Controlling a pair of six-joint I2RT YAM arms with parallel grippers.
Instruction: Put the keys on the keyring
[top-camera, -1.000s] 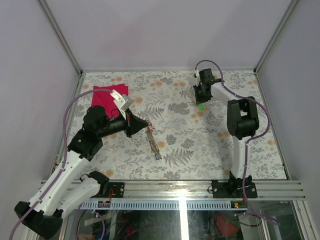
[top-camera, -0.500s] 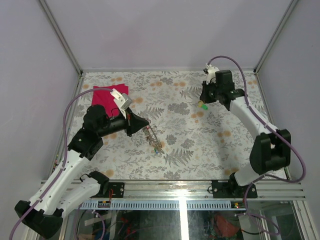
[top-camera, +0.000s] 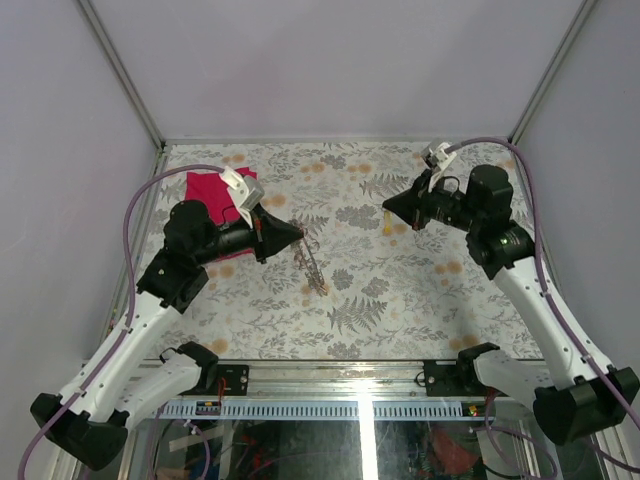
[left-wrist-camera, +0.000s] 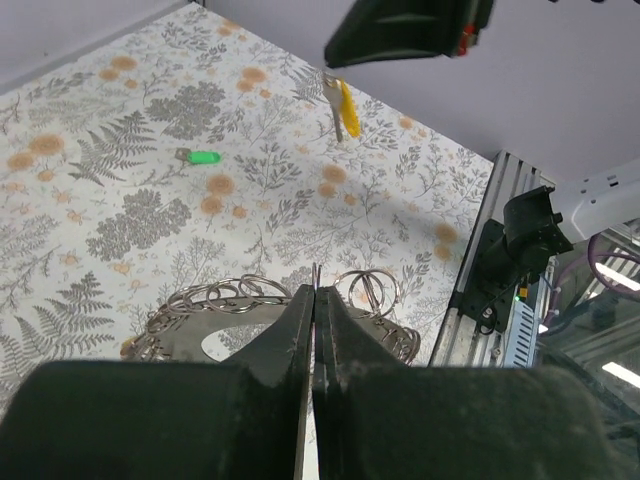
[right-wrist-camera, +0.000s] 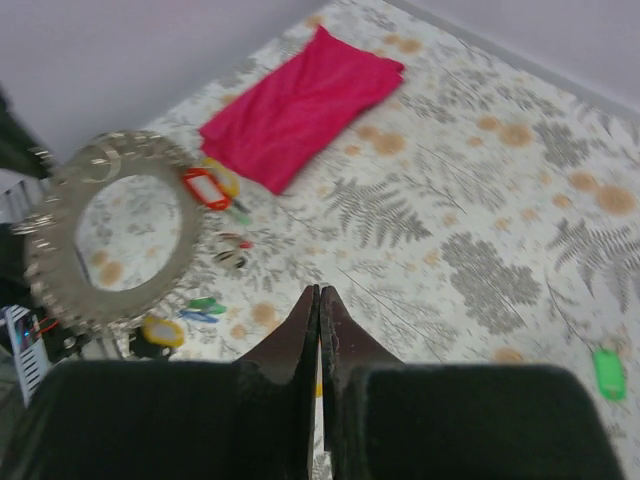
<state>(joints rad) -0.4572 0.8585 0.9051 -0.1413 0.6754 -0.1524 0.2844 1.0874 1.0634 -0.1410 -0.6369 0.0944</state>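
My left gripper (top-camera: 297, 236) (left-wrist-camera: 315, 290) is shut on the rim of the keyring (left-wrist-camera: 190, 335), a wide flat grey ring fringed with small split rings. In the top view the keyring (top-camera: 312, 265) hangs edge-on below the fingers. The right wrist view shows coloured keys (right-wrist-camera: 205, 188) dangling from the keyring (right-wrist-camera: 60, 290). My right gripper (top-camera: 388, 208) (right-wrist-camera: 320, 290) is shut on a yellow key (left-wrist-camera: 345, 108), held in the air facing the left gripper. A loose green key (left-wrist-camera: 203, 157) (right-wrist-camera: 607, 372) lies on the table.
A folded red cloth (top-camera: 212, 190) (right-wrist-camera: 300, 100) lies at the back left of the floral table (top-camera: 400, 290). The metal front rail (top-camera: 400, 375) runs along the near edge. Grey walls close in the back and sides.
The right arm swung out to the right and its gripper lifted off the table, turning to face left with the yellow key. The left gripper rose slightly with the keyring.
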